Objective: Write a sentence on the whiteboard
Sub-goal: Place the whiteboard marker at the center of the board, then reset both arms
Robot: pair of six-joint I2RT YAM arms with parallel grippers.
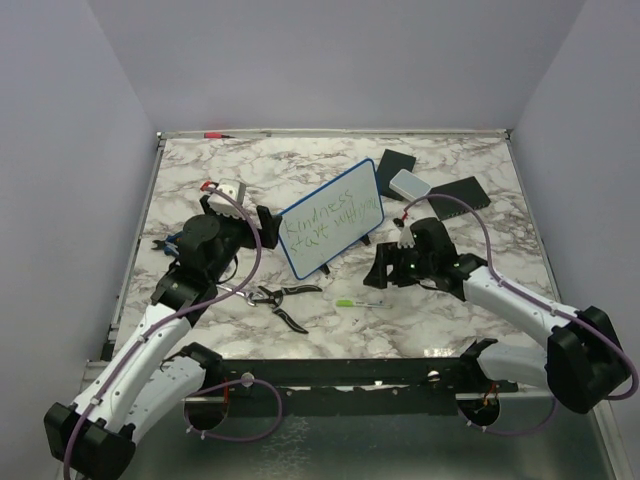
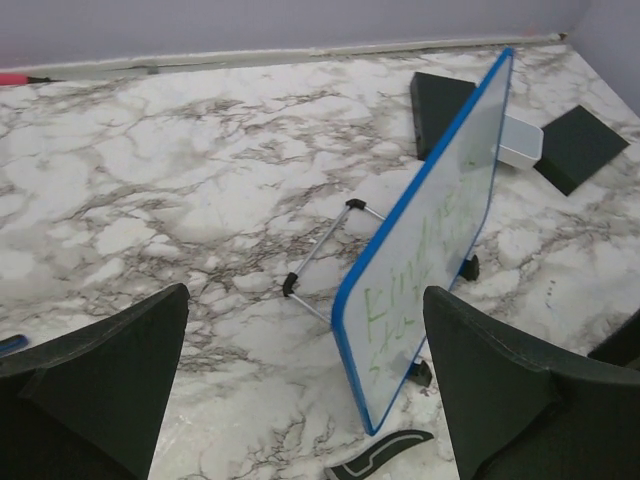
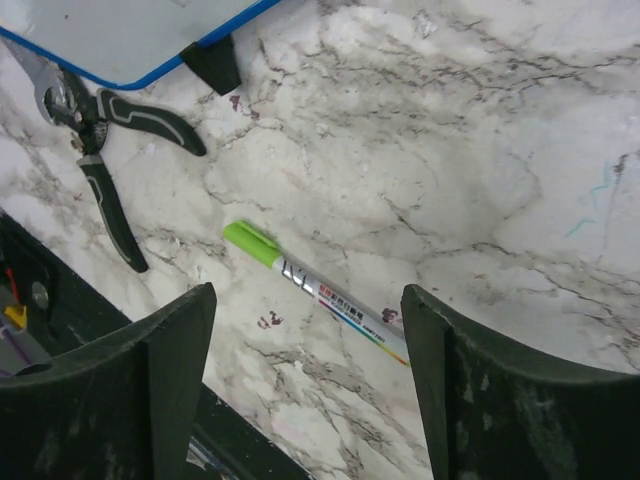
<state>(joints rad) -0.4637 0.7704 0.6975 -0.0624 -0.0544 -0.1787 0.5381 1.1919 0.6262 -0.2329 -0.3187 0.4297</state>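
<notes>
The blue-framed whiteboard (image 1: 331, 218) stands tilted on its wire stand at the table's middle. Green handwriting, the sentence (image 1: 325, 222), runs in two lines across it. The board also shows edge-on in the left wrist view (image 2: 430, 260) and as a corner in the right wrist view (image 3: 130, 40). A green-capped marker (image 1: 358, 301) lies flat on the marble in front of the board; in the right wrist view the marker (image 3: 315, 290) lies between and beyond the jaws. My left gripper (image 1: 262, 222) is open and empty beside the board's left edge. My right gripper (image 1: 385, 268) is open and empty above the marker.
Black-handled pliers (image 1: 280, 297) lie near the front, left of the marker, and show in the right wrist view (image 3: 105, 130). Two black flat pads (image 1: 397, 161) (image 1: 462, 195) and a small white box (image 1: 408, 183) sit behind the board. A red-tipped pen (image 1: 213, 133) lies at the back edge.
</notes>
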